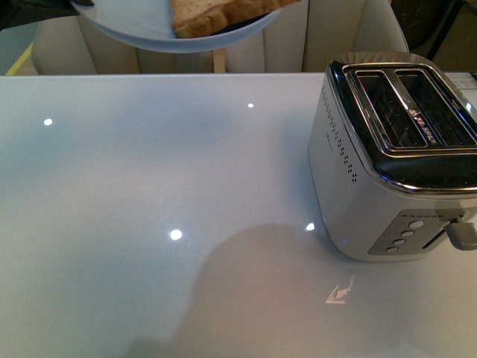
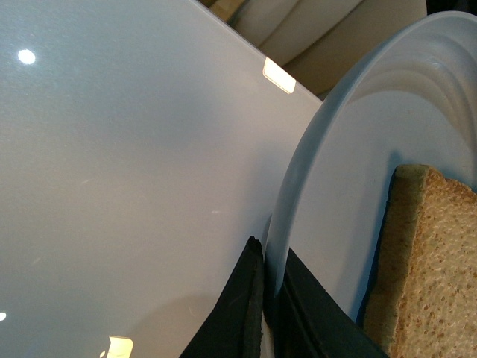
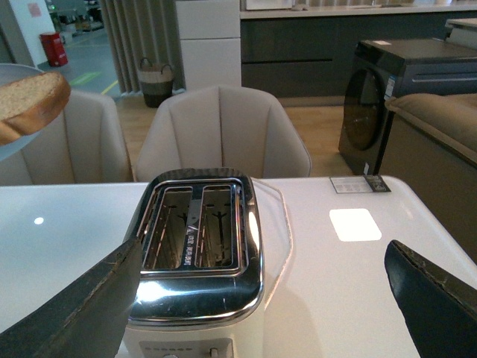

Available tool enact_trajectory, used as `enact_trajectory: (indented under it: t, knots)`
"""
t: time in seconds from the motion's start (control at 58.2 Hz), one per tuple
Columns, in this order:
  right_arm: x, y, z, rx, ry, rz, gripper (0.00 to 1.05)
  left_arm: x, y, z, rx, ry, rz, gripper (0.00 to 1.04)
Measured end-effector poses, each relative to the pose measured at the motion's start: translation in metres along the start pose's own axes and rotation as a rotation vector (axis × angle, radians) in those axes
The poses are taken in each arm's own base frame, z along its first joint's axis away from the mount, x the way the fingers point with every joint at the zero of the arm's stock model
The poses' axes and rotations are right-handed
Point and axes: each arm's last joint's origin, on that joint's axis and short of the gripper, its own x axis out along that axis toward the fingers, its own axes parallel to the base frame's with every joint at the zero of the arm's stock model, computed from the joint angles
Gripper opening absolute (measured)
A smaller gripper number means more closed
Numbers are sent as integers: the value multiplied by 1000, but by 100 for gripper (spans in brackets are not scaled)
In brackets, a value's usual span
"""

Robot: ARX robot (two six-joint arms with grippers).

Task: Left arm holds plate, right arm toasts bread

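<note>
The pale blue-grey plate [image 1: 141, 26] hangs in the air above the table's far edge, cut off by the top of the front view. The bread [image 1: 216, 13] lies on it, tan with a brown crust. My left gripper [image 2: 270, 298] is shut on the plate's rim [image 2: 298, 171], one black finger on each side; the bread [image 2: 425, 268] rests just beyond. My right gripper [image 3: 261, 298] is open, its black fingers [image 3: 74, 309] wide apart, above and on the near side of the silver toaster [image 3: 195, 246]. Both toaster slots [image 1: 414, 112] are empty. The plate and bread [image 3: 30, 104] show close by at the left edge of the right wrist view.
The toaster [image 1: 387, 171] stands at the table's right side, its lever [image 1: 462, 235] and buttons facing the front. The glossy white table [image 1: 149, 224] spreads to its left. Beige chairs [image 3: 223, 134] stand behind the far edge, with a dark appliance [image 3: 395, 97] beyond.
</note>
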Motion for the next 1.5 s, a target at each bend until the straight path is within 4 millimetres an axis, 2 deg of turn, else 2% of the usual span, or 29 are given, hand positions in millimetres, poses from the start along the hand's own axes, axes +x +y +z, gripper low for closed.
enact_trajectory:
  t: [0.413,0.825,0.859,0.894,0.945,1.014,1.117,1.255,1.306,1.495]
  knots:
    - [0,0,0,0,0,0,96,-1,-45,-25,24,52,-58,3]
    - [0,0,0,0,0,0,96,-1,-49,-30,13,68,-69,3]
    - [0,0,-1,24,60,42,96,-1,-49,-30,13,68,-69,3]
    - [1,0,-1,111,258,124,96,-1,-48,-30,13,68,-69,3]
    - [3,1,-2,213,456,177,96,-1,-49,-30,14,68,-70,3]
    - [8,1,0,257,518,194,96,-1,-49,-31,15,73,-74,3]
    - [20,3,14,279,492,225,96,-1,-49,-30,13,66,-68,3]
    - [47,9,37,358,466,300,96,-1,-49,-31,14,71,-72,3]
    - [67,14,51,434,463,360,96,-1,-49,-31,15,70,-72,3]
    - [119,38,76,631,472,482,96,-1,-49,-31,14,70,-71,3]
